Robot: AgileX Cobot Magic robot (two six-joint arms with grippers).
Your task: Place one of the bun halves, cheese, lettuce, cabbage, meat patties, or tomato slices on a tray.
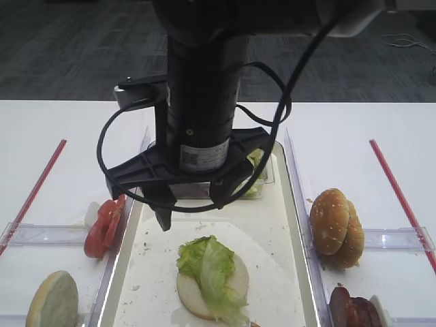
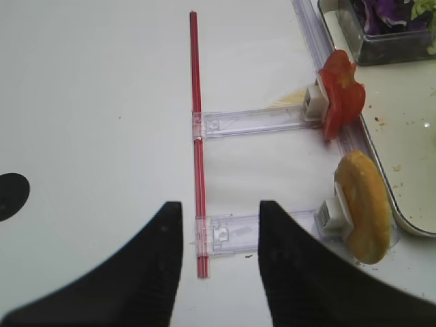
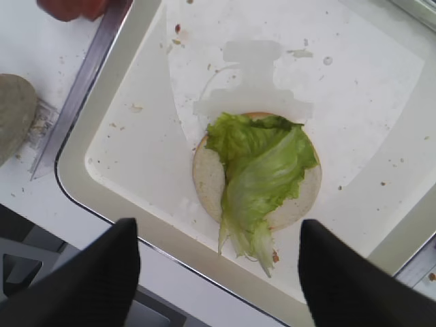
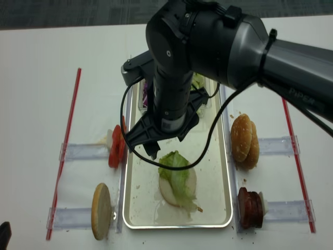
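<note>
On the long cream-white tray (image 3: pixel 129 143) lies one bun half (image 3: pixel 206 178), cut face up, with a light green lettuce (image 3: pixel 262 170) leaf draped over it. My right gripper (image 3: pixel 218 272) hovers above the tray's near end, jaws wide apart and empty; from outside it hangs just above and behind the lettuce (image 1: pixel 211 262). My left gripper (image 2: pixel 221 262) is open over the bare table left of the tray, holding nothing. Tomato slices (image 2: pixel 340 95) and another bun half (image 2: pixel 364 204) stand on edge in clear holders beside the tray. Bun halves (image 1: pixel 336 228) and meat patties (image 1: pixel 354 306) stand on the right.
A clear tub (image 2: pixel 388 27) with purple cabbage and green leaves sits at the tray's far end, partly hidden behind the right arm (image 1: pixel 201 88). Red strips (image 2: pixel 196 136) with clear holders (image 2: pixel 252 122) run along both sides of the white table.
</note>
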